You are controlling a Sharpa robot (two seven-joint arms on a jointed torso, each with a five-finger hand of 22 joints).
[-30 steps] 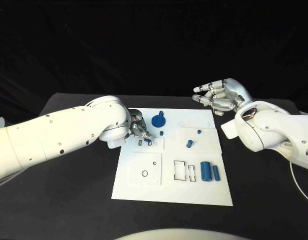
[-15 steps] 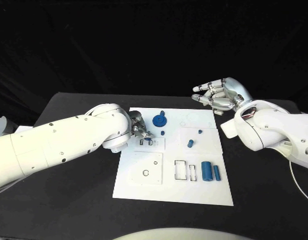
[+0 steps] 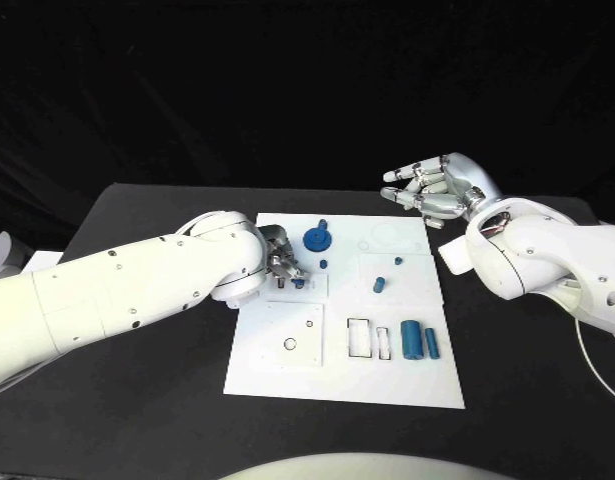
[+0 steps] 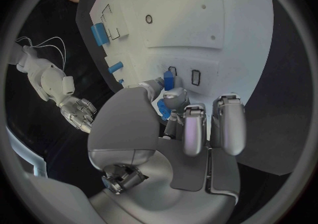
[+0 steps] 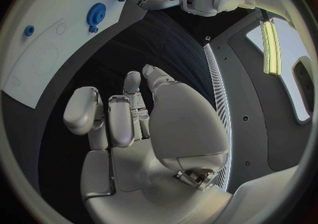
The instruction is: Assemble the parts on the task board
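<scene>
The small blue part [image 4: 168,82] in hand is pinched at the tips of the left hand [image 4: 174,123], whose fingers [image 4: 195,128] are clamped on it; in the left wrist view it sits next to one of the pair of small rectangular slots [image 4: 195,77] on the task board [image 4: 219,17], just ahead of the fingertips. It appears to be a short, stiff plastic peg, judged light, rigid and rather smooth, so a slip or twist in the pinch is the main risk; the hold is best kept on its upper end, leaving the lower end free to enter a slot. Its long axis appears to run from the fingertips down toward the board, roughly upright, though exact tilt cannot be determined. Beyond the fingers, away from the palm, lie a blue gear [image 3: 317,239], a small blue peg [image 3: 378,286] and two blue cylinders [image 3: 412,341] beside outlined rectangles. The right hand [image 3: 440,190] hangs off the board's far corner over the desk [image 3: 149,210], fingers apart and loosely curved, holding nothing.
</scene>
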